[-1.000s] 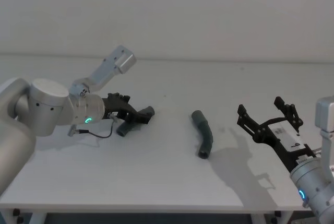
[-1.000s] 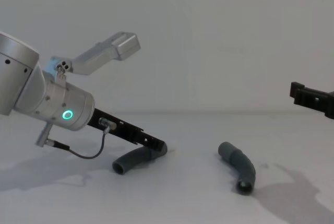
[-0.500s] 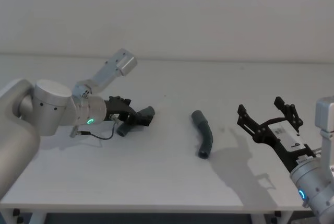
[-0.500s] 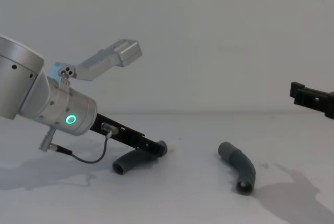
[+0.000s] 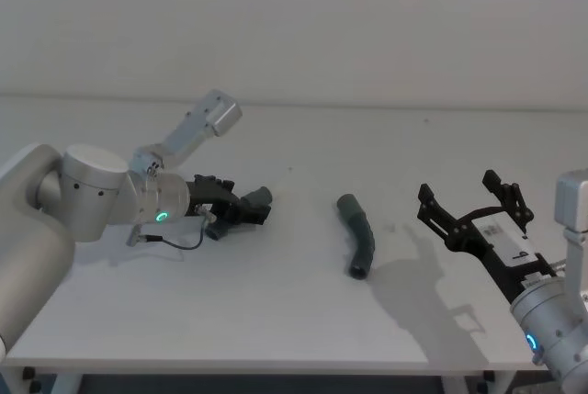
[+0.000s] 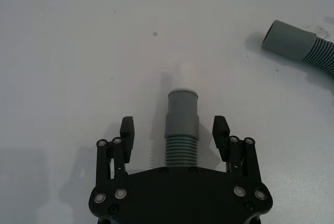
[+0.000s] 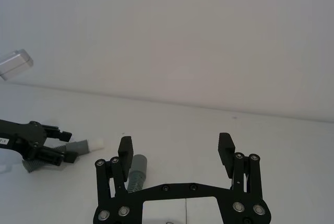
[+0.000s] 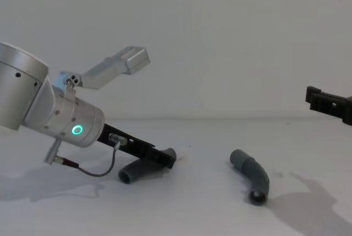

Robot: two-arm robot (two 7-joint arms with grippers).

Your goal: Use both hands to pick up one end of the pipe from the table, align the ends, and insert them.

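Observation:
Two dark grey ribbed pieces of the pipe lie on the white table [image 5: 276, 311]. My left gripper [image 5: 250, 211] [image 6: 175, 130] [image 8: 165, 159] is open and low over the left piece [image 5: 260, 197] [image 8: 137, 170]. Its fingers [image 6: 128, 129] straddle the piece's ribbed neck, and the smooth cuff end [image 6: 182, 110] pokes out ahead between them. The other piece [image 5: 359, 234] [image 8: 252, 175] [image 6: 300, 46] [image 7: 136, 169] lies free mid-table, its open mouth facing the front. My right gripper [image 5: 473, 206] [image 7: 176, 145] [image 8: 322, 100] hangs open in the air to the right of it, holding nothing.
A thin grey cable [image 5: 175, 238] [image 8: 91, 171] loops from the left wrist down near the table. A white wall [image 5: 367, 27] rises behind the table. Bare white surface lies between the two pieces and along the front edge.
My left arm has sunk lower and moved slightly to the right, bringing its open gripper down around the left piece. The pieces and the right gripper have not moved.

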